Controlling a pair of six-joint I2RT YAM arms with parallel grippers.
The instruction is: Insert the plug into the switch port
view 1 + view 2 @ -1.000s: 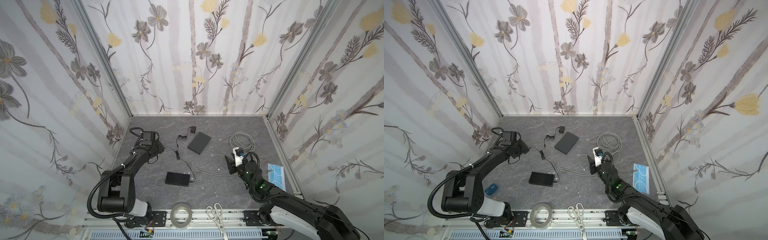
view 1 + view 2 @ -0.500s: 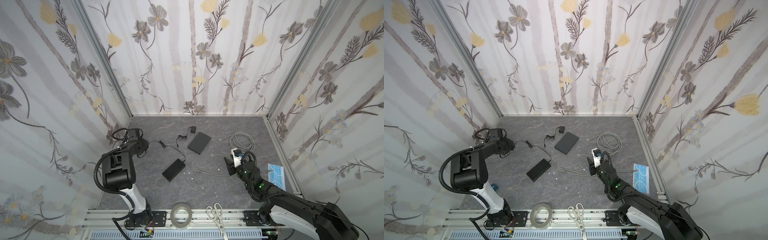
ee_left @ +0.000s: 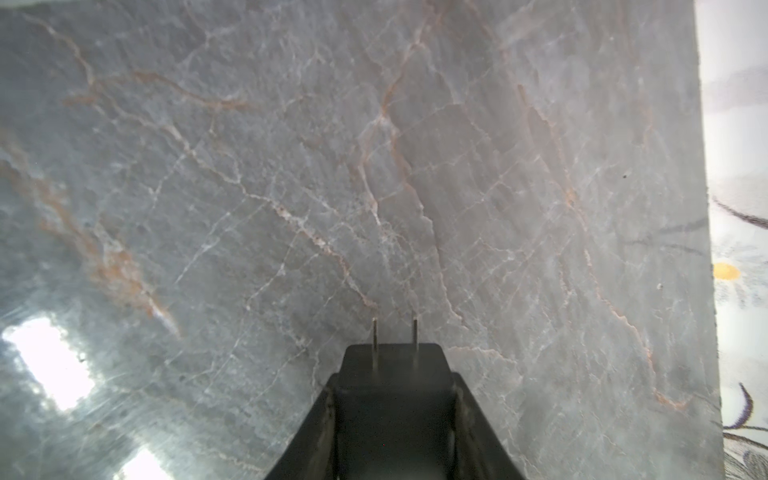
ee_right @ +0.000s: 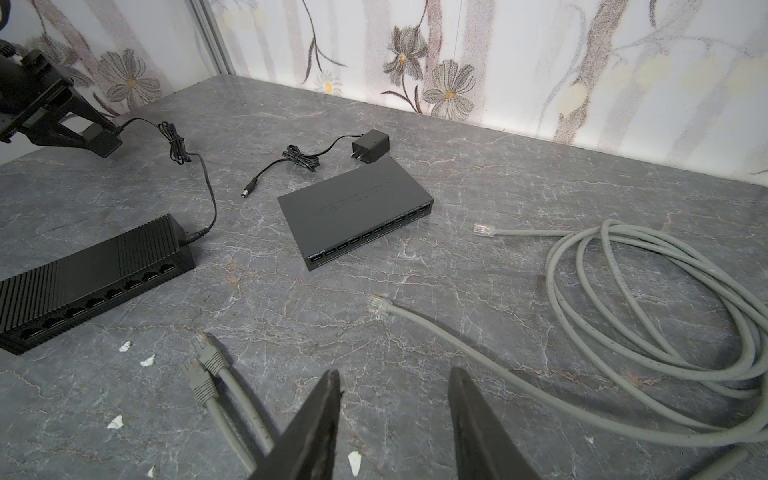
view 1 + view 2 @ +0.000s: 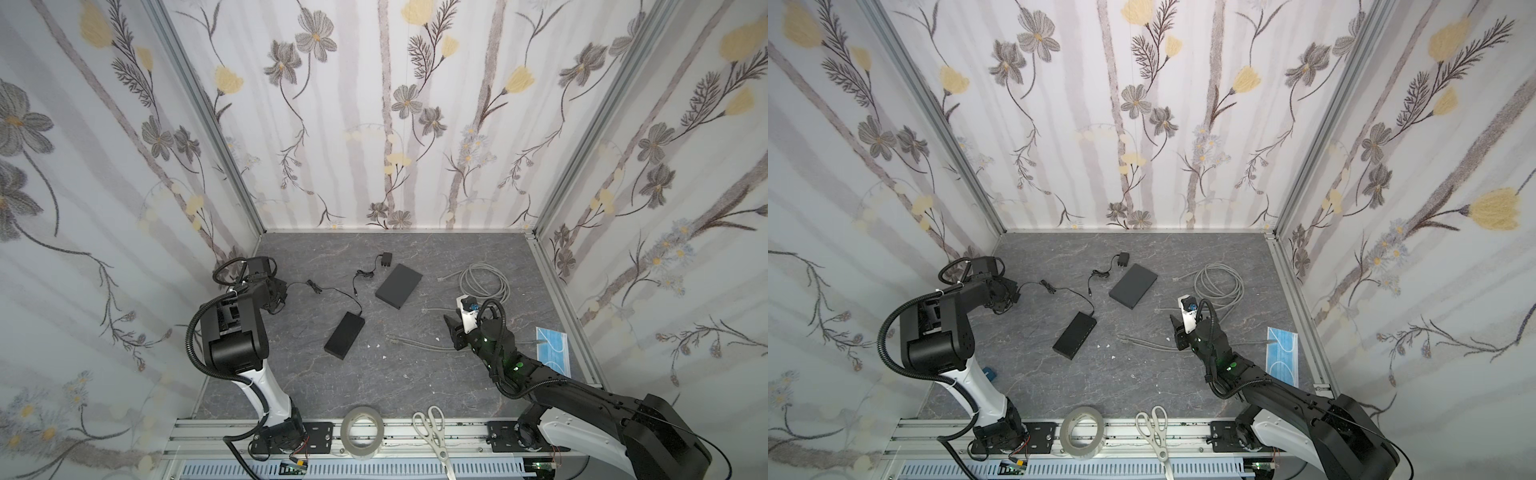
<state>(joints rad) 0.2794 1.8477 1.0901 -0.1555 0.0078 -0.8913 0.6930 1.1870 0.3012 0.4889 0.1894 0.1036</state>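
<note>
Right gripper [image 4: 395, 374]: jaws parted, empty, low beside a grey booted RJ45 plug [image 4: 205, 348] lying loose. Left gripper [image 3: 394, 399]: clamped on black power adapter [image 3: 390, 353], prongs out, by the left wall; power lead [image 4: 214, 199] seated in ribbed switch [image 4: 95, 270]. Reads as pre-grasp, with no network plug in any port. Calls next for dropping onto the plug, pinching its boot, and squaring it to the port row [image 4: 97, 301].

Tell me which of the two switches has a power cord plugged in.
The ribbed switch: a black cord runs into its end. The flat switch shows none; a barrel plug lies loose beside it.
</note>
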